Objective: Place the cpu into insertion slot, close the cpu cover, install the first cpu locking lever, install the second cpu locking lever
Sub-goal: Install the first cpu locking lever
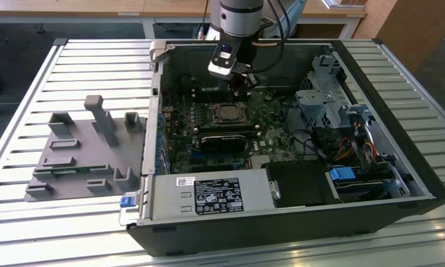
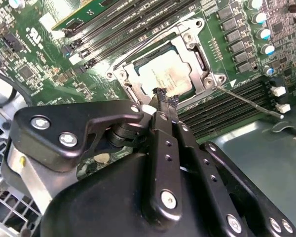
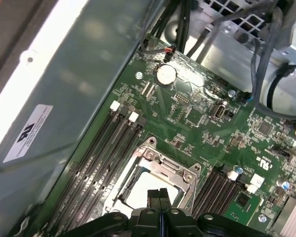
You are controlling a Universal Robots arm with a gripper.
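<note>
The cpu (image 2: 163, 74), a pale silvery square, lies in the insertion slot (image 3: 129, 183) on the green board. The cpu cover (image 2: 190, 42), a silvery metal frame, lies down over it, and the chip shows through its window. One thin wire locking lever (image 2: 249, 101) sticks out from a socket corner across the memory slots. A second lever (image 2: 143, 47) runs along the opposite side of the frame. My gripper (image 2: 165, 98) hovers just above the socket's edge, shut with nothing between its fingers. In the exterior view the gripper (image 1: 242, 86) hangs over the far side of the cpu (image 1: 228, 113).
Long black memory slots (image 2: 227, 111) flank the socket on both sides. The metal case wall (image 3: 64, 98) stands close by. Cables and a drive cage (image 1: 334, 111) fill the exterior view's right, and a power supply (image 1: 207, 197) sits at the front. A grey fixture (image 1: 82, 150) lies outside the case.
</note>
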